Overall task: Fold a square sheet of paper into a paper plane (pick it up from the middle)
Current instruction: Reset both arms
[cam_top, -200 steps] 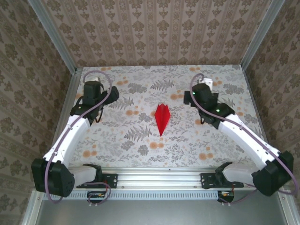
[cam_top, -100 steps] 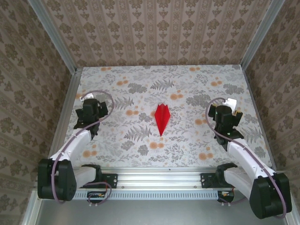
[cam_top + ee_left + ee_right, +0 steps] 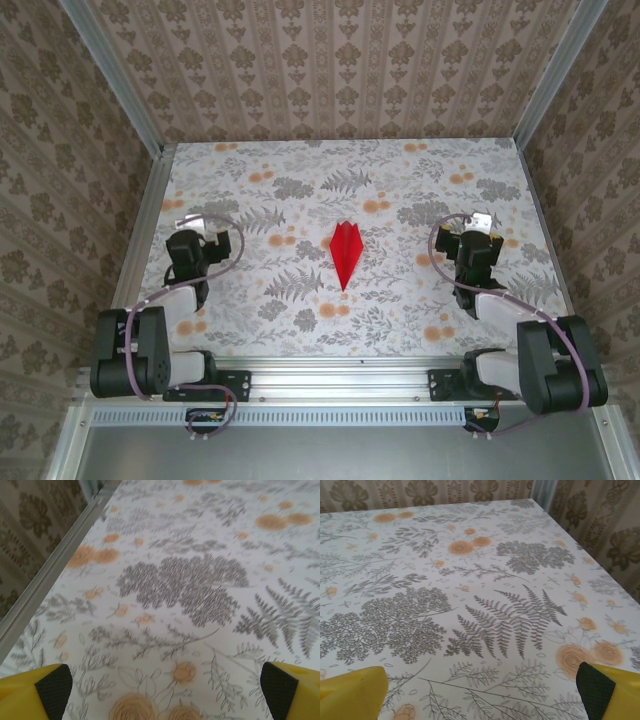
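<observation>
The paper plane [image 3: 345, 251] lies flat mid-table in the top view, a slim bright red creased dart with its point toward the near edge. The square sheet exists now only as this folded plane. My left gripper [image 3: 190, 232] is folded back at the table's left side, far from the plane. In the left wrist view its yellow, black-padded fingertips [image 3: 52, 689] stand wide apart over bare floral cloth, so my left gripper [image 3: 167, 692] is open and empty. My right gripper [image 3: 478, 232] is folded back at the right side. It is [image 3: 485, 692] open too, fingertips [image 3: 597, 687] spread, nothing between them.
The floral tabletop [image 3: 300, 300] is bounded by an aluminium rail on the left [image 3: 47, 575], patterned walls behind and at both sides [image 3: 600, 525], and the arms' mounting rail [image 3: 340, 375] along the near edge.
Both arms have pulled back and folded down toward their bases at the left and right sides. The red plane has not moved.
</observation>
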Robot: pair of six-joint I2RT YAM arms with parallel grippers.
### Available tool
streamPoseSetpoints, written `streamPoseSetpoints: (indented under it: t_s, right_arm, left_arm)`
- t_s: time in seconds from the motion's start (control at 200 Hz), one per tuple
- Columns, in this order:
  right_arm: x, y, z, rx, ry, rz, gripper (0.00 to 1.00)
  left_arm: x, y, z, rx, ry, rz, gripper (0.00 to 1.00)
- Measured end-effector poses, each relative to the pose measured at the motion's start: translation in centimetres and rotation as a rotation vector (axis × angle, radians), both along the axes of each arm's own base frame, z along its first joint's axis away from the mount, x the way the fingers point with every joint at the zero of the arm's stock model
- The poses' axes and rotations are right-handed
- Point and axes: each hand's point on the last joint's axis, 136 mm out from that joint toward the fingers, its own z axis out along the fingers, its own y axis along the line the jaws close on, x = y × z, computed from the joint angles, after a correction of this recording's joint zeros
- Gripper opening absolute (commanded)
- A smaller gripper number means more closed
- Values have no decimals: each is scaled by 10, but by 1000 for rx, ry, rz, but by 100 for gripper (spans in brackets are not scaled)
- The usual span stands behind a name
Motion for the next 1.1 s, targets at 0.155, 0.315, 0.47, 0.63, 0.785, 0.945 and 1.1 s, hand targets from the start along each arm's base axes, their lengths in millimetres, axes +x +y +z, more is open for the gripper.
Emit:
streamPoseSetpoints:
  t_s: [0.155,0.315,0.47,0.63,0.785,0.945,1.1]
  right_arm:
    - [13,7,1,20,-45,65,100]
    - [23,11,-2,49,-73,114,100]
    - [32,19,-26,69,-43,157,100]
    - [34,22,-36,77,-22,175,100]
    - [42,24,-25,74,-57,181,100]
    - [42,24,-24,74,-58,182,100]
    - [42,24,-24,74,-58,182,100]
  left_arm:
    - [8,-7,6,-16,-68,-73,100]
    - [16,-19,0,-26,-83,-147,100]
    - [18,-24,-20,-33,-44,-172,100]
    - [21,-21,-22,-24,-32,-154,100]
    - [32,-25,-11,8,-52,-141,100]
    - [31,-22,-13,19,-42,-123,100]
    - [31,-21,-15,21,-35,-118,100]
